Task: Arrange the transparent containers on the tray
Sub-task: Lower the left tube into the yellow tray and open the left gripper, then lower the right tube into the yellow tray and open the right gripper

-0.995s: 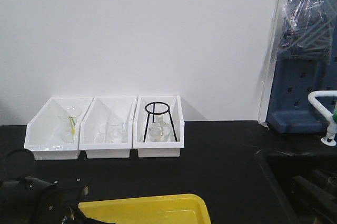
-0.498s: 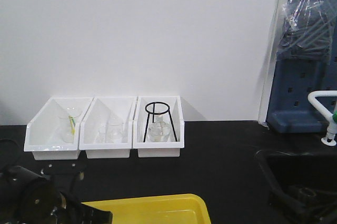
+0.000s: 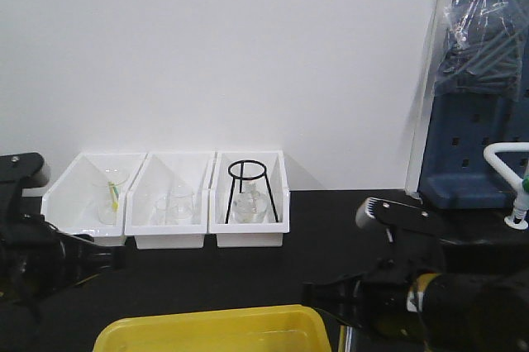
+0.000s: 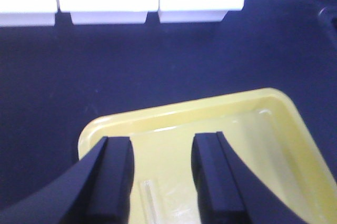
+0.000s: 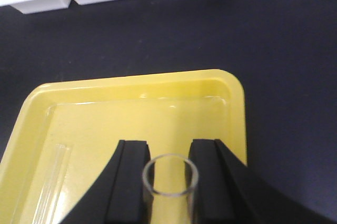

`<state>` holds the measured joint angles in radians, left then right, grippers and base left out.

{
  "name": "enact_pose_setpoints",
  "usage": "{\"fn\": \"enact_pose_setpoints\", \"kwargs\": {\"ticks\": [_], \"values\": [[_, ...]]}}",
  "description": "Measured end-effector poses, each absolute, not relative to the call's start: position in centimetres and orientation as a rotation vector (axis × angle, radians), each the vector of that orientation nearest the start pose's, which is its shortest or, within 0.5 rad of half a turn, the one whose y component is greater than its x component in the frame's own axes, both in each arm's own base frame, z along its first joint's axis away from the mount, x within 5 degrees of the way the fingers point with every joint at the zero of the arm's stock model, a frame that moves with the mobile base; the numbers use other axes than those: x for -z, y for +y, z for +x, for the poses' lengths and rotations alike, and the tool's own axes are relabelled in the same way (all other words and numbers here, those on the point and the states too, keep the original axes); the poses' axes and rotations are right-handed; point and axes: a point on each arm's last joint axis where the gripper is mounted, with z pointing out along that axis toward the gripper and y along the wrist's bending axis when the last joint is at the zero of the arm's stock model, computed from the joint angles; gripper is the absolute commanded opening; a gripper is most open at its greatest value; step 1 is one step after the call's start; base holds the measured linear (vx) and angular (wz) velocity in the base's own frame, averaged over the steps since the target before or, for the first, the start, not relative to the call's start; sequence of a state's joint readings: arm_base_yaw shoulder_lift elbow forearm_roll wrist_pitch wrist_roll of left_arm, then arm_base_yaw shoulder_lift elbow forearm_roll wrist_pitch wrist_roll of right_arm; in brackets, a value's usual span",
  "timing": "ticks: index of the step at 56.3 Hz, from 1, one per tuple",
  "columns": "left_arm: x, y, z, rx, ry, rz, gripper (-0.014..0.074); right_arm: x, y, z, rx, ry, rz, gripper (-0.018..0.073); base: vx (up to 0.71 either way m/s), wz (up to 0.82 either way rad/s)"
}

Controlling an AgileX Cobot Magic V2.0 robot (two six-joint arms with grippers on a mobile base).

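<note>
Since half a second ago the left arm has lifted off the tray's [image 3: 216,317] left corner. We see the left end effector [image 4: 161,146] wide and empty above the tray, with one tube [image 4: 149,200] lying flat in it; we read that one as placed. The right arm has swung into front view, and the right end effector [image 5: 167,150] clamps a second tube [image 5: 169,205] over the tray, likely next down.

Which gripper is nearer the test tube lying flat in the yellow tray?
Left. The left gripper hangs over the lying test tube, which shows between its open fingers. The right gripper, shut on a second tube, sits off to its right over the tray.
</note>
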<state>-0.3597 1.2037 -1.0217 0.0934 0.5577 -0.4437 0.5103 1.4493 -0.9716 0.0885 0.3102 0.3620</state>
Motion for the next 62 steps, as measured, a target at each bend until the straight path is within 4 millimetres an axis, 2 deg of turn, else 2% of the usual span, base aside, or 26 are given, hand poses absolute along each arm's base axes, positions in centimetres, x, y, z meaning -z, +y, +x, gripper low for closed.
{"fn": "enact_pose_setpoints", "kwargs": {"ticks": [8, 21, 32, 45, 46, 56, 62], "values": [[-35.2, -8.4, 23.6, 0.351, 2.208, -0.031, 0.0401, -26.2, 17.7, 29.8, -0.553, 2.420, -0.163, -0.0011, 0.00, 0.00], [-35.1, -8.3, 23.4, 0.339, 2.233, -0.031, 0.0401, -23.5, 20.1, 32.7, -0.608, 2.498, -0.214, -0.0011, 0.00, 0.00], [-35.0, -8.3, 23.4, 0.334, 2.246, -0.032, 0.0401, -21.6, 21.1, 34.3, -0.607, 2.530, -0.213, -0.0011, 0.00, 0.00], [-35.0, -8.3, 23.4, 0.334, 2.247, -0.032, 0.0401, -17.7, 21.5, 35.3, -0.575, 2.599, -0.178, -0.0006, 0.00, 0.00], [-35.0, -8.3, 23.4, 0.334, 2.247, -0.032, 0.0401, -16.6, 21.6, 35.5, -0.567, 2.615, -0.165, 0.0011, 0.00, 0.00], [-35.0, -8.3, 23.4, 0.333, 2.248, -0.032, 0.0401, -15.2, 21.7, 35.7, -0.552, 2.637, -0.159, 0.0104, 0.00, 0.00], [-35.0, -8.3, 23.4, 0.333, 2.248, -0.032, 0.0401, -14.8, 21.7, 35.8, -0.548, 2.641, -0.155, 0.0215, 0.00, 0.00]]}}
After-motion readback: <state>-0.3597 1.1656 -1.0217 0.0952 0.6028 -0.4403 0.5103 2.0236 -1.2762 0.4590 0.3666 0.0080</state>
